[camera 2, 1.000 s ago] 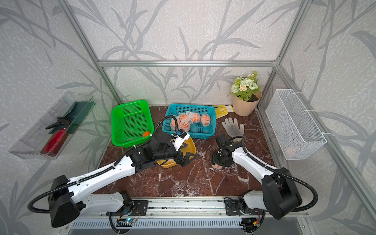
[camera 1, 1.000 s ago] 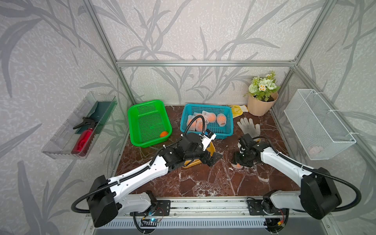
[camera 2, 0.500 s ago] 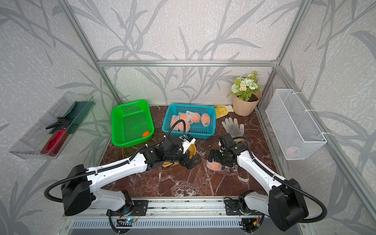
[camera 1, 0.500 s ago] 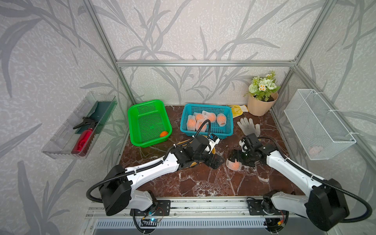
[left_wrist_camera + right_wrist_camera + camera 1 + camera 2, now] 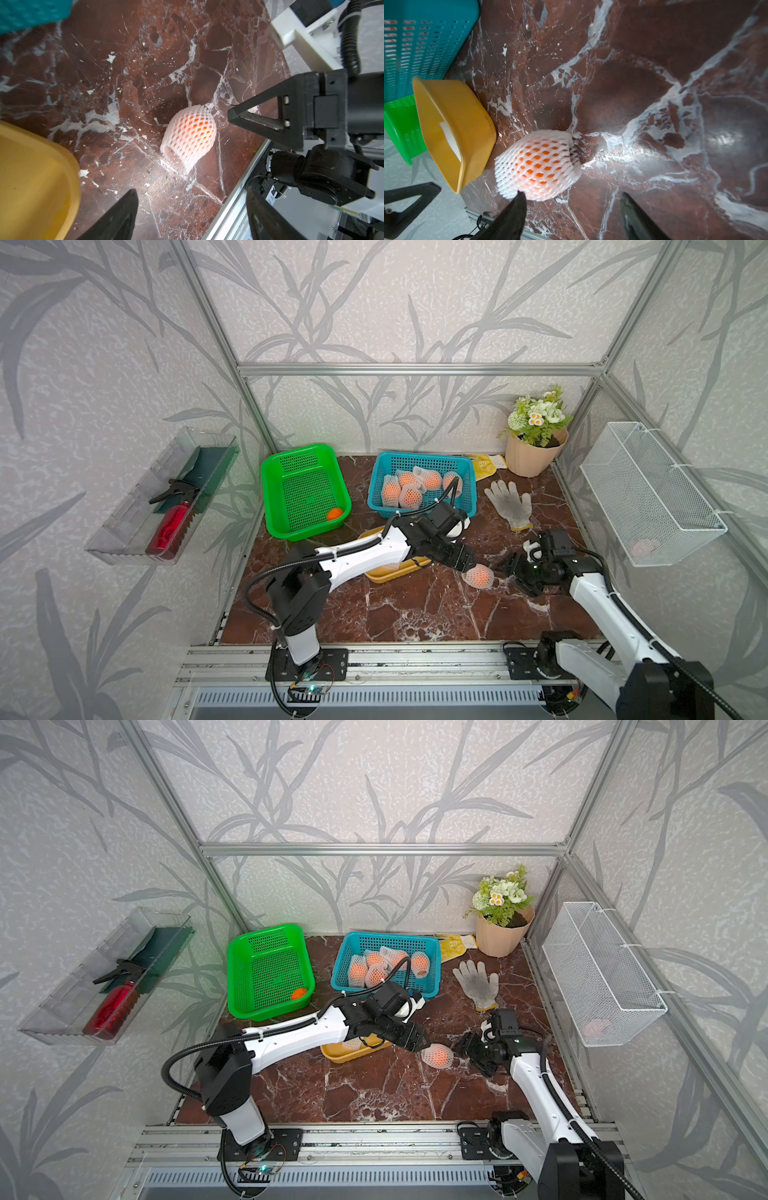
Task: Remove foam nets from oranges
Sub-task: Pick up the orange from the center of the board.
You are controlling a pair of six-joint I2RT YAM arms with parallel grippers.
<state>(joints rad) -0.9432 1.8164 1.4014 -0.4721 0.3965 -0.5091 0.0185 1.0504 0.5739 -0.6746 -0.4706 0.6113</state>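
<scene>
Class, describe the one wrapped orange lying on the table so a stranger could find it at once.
Start at the red marble table and find the yellow tray near its middle. Beside the tray, between the left gripper and the right gripper, lies an orange in a white foam net. The other netted oranges sit in the blue basket; this one lies alone on the marble.

Six netted oranges (five seem piled in the blue basket), one bare orange, one green basket, one yellow tray, one glove.
</scene>
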